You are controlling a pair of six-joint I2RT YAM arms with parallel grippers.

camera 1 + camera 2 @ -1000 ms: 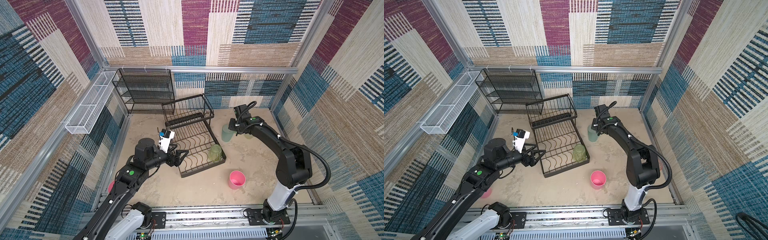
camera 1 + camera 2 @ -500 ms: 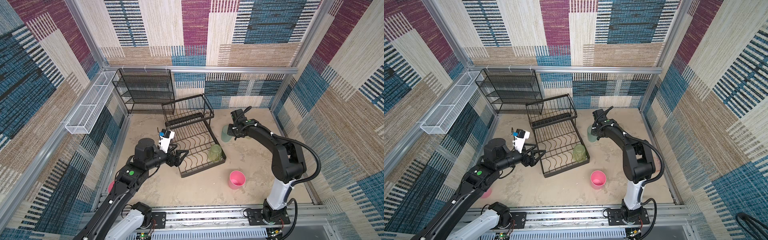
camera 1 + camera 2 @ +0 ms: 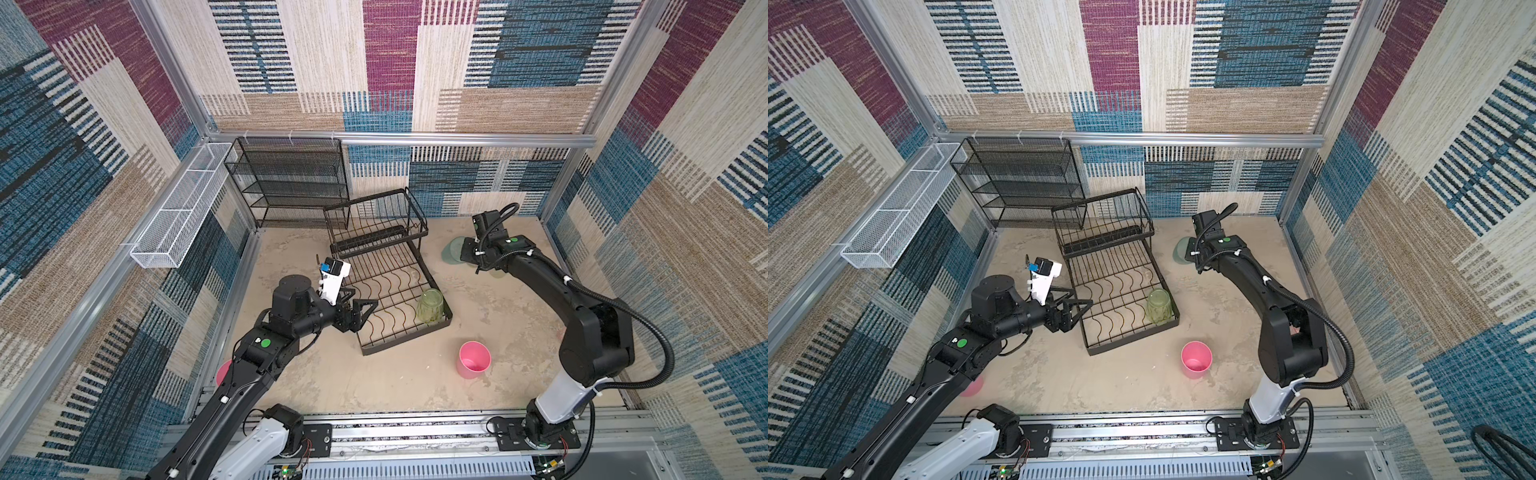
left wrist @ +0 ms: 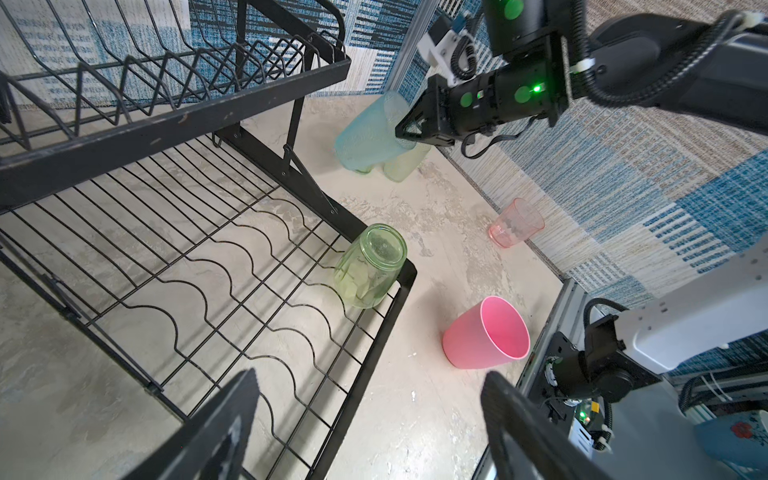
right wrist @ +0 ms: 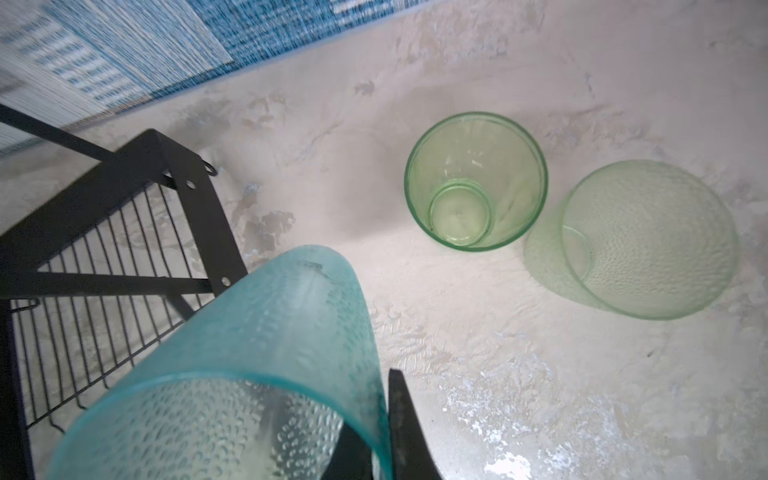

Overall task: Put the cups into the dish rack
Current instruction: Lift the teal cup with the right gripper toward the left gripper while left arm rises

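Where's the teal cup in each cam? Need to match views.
In a top view: teal cup just right of the dish rack's upper tier, partly under the right arm's wrist.
In a top view: teal cup also just right of that tier.
Left wrist: teal cup past the rack's upper tier, tilted, right gripper's jaws on its rim.
Right wrist: teal cup nearest the lens, beside the rack's corner.
Shared landmark: the dish rack.
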